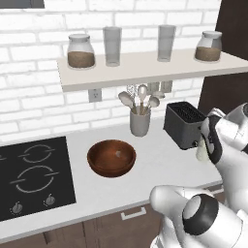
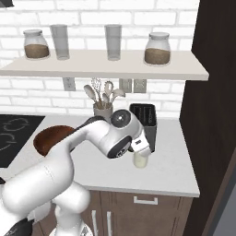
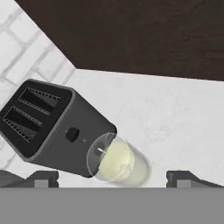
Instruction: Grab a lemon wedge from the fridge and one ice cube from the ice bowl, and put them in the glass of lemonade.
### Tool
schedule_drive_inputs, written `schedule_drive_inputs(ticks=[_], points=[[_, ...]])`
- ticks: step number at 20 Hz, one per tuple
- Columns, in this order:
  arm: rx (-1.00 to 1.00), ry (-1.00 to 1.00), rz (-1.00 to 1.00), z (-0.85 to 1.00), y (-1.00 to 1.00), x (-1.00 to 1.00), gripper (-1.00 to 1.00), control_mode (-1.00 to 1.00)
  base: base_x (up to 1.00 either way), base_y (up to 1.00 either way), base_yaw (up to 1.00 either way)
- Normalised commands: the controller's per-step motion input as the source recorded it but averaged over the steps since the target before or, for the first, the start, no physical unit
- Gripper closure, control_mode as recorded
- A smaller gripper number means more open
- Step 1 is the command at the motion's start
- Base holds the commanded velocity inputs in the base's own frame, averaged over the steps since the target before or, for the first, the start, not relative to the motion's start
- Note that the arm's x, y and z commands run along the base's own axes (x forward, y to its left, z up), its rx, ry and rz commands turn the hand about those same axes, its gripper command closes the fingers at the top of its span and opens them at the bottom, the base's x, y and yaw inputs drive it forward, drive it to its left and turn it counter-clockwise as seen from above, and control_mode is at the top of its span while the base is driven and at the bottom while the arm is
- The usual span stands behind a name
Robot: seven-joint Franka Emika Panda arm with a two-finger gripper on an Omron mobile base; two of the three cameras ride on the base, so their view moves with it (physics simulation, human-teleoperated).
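The gripper hung directly over the glass of lemonade, its two dark fingertips spread wide to either side of the rim and clasping nothing. The tumbler stood on the white counter just below the hand, touching or nearly touching the front of the black toaster, which lay up and to the left of the fingers. From behind the arm, far off to the gripper's left, sat the black cooktop; nearer, still to the left, the ice bowl rested on the counter with a pale ice cube inside. Beyond it stood the grey utensil cup, and on the gripper's right rose the dark brown cabinet.
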Motion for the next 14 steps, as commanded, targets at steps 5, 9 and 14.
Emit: schedule_drive_inputs(ticks=[5,9,14], points=[[0.00,-0.02,0.00,0.46,0.03,-0.94,-1.00,-1.00,0.00,0.00,0.00],[-0.02,-0.02,0.05,0.23,0.48,-0.68,-1.00,-1.00,0.00,0.00,0.00],[-0.03,0.00,0.26,0.00,0.78,-0.47,-1.00,-1.00,0.00,0.00,0.00]])
